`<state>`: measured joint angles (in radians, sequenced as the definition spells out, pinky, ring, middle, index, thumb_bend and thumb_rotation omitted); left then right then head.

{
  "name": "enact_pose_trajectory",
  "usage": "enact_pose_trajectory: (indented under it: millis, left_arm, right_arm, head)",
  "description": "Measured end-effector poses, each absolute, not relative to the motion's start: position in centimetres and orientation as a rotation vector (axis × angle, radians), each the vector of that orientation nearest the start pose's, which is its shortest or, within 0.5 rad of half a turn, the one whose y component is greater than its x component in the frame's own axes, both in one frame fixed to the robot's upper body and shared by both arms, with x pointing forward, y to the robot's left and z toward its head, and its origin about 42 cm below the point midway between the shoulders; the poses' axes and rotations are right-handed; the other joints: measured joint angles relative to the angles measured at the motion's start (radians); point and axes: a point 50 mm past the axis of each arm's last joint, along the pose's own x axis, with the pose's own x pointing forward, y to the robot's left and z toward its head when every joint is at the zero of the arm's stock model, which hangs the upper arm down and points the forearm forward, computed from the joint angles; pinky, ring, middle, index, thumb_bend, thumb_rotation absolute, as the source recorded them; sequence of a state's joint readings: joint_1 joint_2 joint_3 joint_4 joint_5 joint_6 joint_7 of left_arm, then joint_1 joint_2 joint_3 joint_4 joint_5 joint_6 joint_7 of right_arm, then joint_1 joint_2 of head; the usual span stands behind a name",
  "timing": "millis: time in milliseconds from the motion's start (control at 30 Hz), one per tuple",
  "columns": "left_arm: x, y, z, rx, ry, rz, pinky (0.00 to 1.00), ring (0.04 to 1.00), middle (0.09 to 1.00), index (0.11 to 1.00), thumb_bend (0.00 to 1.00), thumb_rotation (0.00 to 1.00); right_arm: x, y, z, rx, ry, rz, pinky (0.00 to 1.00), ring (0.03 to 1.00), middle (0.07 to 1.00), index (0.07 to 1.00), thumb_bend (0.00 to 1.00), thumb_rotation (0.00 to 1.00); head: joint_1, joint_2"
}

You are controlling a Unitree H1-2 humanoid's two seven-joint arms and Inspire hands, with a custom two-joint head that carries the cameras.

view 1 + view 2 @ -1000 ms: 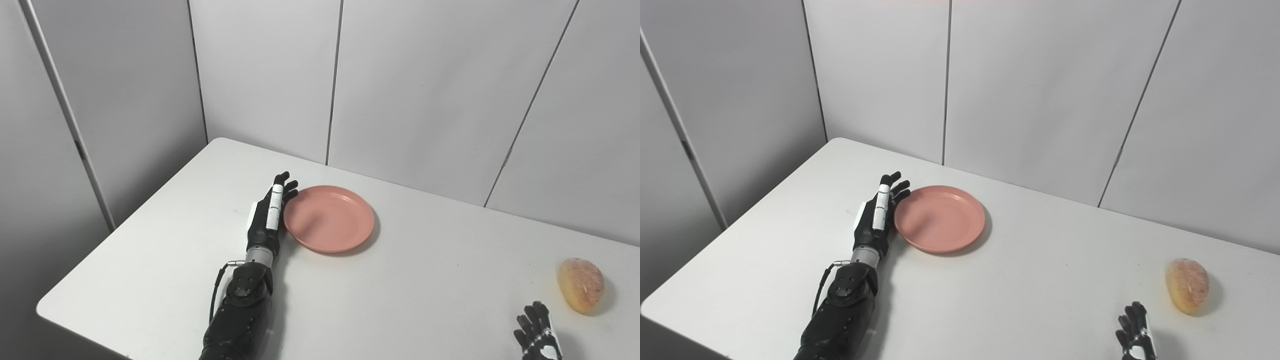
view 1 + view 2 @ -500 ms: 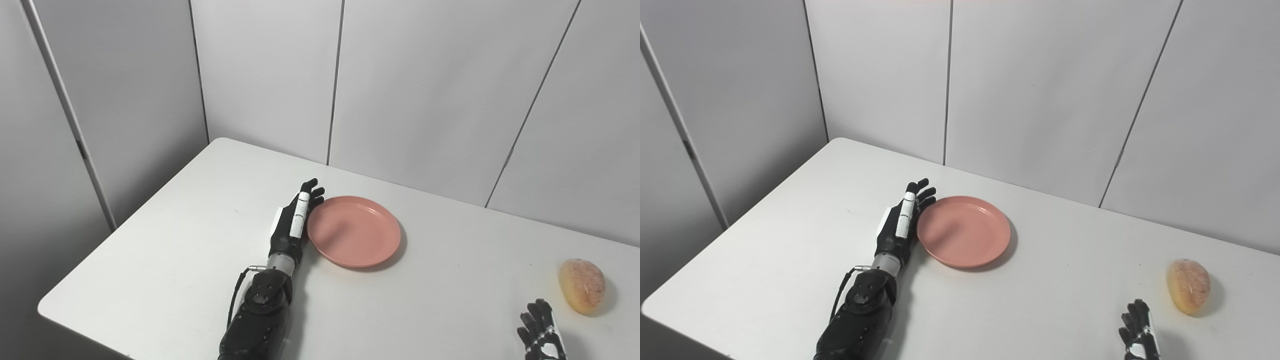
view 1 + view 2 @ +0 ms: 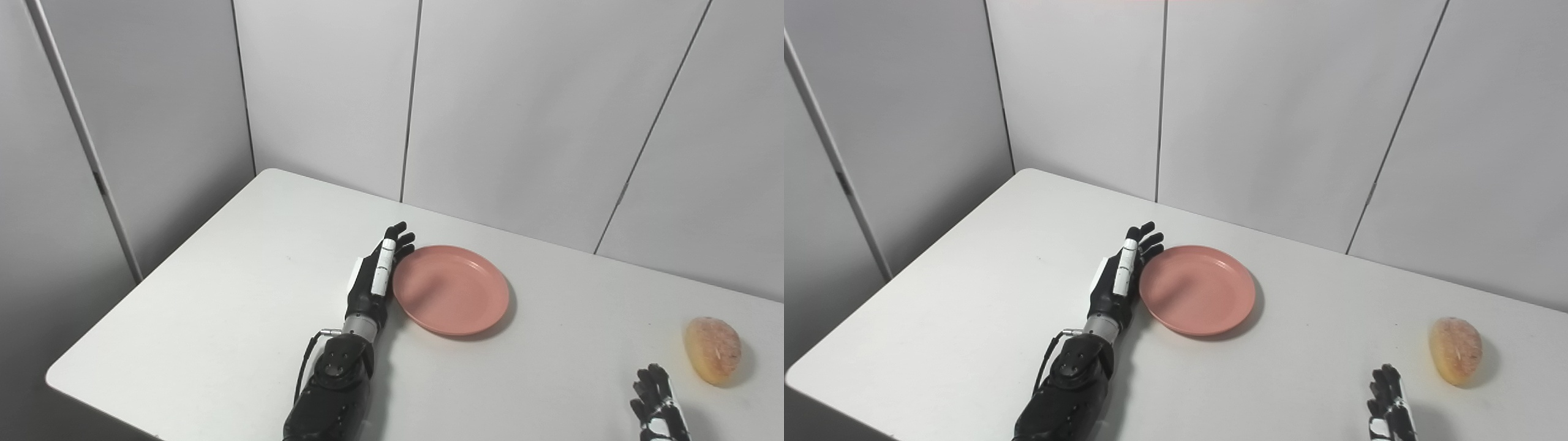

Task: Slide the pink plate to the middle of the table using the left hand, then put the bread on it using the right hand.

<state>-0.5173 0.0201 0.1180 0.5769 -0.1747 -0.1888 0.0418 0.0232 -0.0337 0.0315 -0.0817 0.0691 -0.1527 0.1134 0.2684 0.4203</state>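
A round pink plate [image 3: 451, 290] lies flat on the white table [image 3: 233, 294], a little left of its middle, with nothing on it. My left hand [image 3: 375, 275] stands on edge against the plate's left rim, fingers straight and together, holding nothing. A golden bread roll [image 3: 712, 349] rests near the table's right side. My right hand [image 3: 658, 409] shows only partly at the bottom edge, just left of and below the bread, its fingers spread and apart from it.
Grey wall panels [image 3: 520, 110] rise close behind the table's far edge. The table's left corner and front edge [image 3: 67, 383] lie near my left forearm [image 3: 334, 392].
My left hand has pushed the pink plate to the right across the table. The bread has not moved, and the right hand has barely shifted.
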Motion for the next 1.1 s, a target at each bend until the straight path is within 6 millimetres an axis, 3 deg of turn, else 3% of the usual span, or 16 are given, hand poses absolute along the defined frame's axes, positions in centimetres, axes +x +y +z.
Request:
enact_pose_trajectory:
  millis: [167,267,500,567,700,833,1100]
  left_arm:
    - [44.1,19.9,13.0,-0.187,-0.104,0.032,0.95,0.907,0.902,0.879,0.76,1.00]
    - [44.1,19.7,13.1,-0.190,-0.100,0.027,0.94,0.909,0.902,0.877,0.75,1.00]
    - [44.1,19.4,13.1,-0.191,-0.097,0.018,0.93,0.901,0.894,0.872,0.74,1.00]
    - [44.0,19.3,13.1,-0.189,-0.095,0.009,0.94,0.900,0.894,0.872,0.75,1.00]
    - [43.8,19.3,13.3,-0.189,-0.090,-0.005,0.94,0.897,0.895,0.881,0.75,1.00]
    - [43.7,19.7,13.3,-0.181,-0.080,-0.025,0.94,0.899,0.900,0.887,0.75,1.00]
    - [43.5,20.5,13.5,-0.187,-0.073,-0.064,0.94,0.899,0.907,0.891,0.74,1.00]
  right_arm:
    - [27.5,-20.5,12.2,0.012,-0.212,0.139,1.00,0.960,0.950,0.956,0.50,0.87]
    - [27.5,-20.3,12.2,0.012,-0.212,0.136,1.00,0.945,0.928,0.935,0.55,0.80]
    - [27.5,-19.7,12.2,0.020,-0.213,0.135,1.00,0.929,0.919,0.934,0.59,0.82]
    - [27.5,-19.5,12.1,0.019,-0.211,0.136,1.00,0.923,0.913,0.926,0.59,0.81]
    - [27.5,-18.9,12.0,0.028,-0.207,0.131,1.00,0.918,0.906,0.919,0.61,0.81]
    - [27.6,-18.1,12.0,0.031,-0.205,0.122,0.99,0.916,0.902,0.914,0.65,0.82]
    - [27.8,-16.3,11.8,0.042,-0.192,0.141,1.00,0.943,0.930,0.939,0.64,0.85]
  head:
    - [-0.063,0.028]
    - [-0.112,0.046]
    - [-0.181,0.067]
    - [-0.234,0.084]
    - [-0.267,0.087]
    - [-0.345,0.094]
    - [-0.413,0.097]
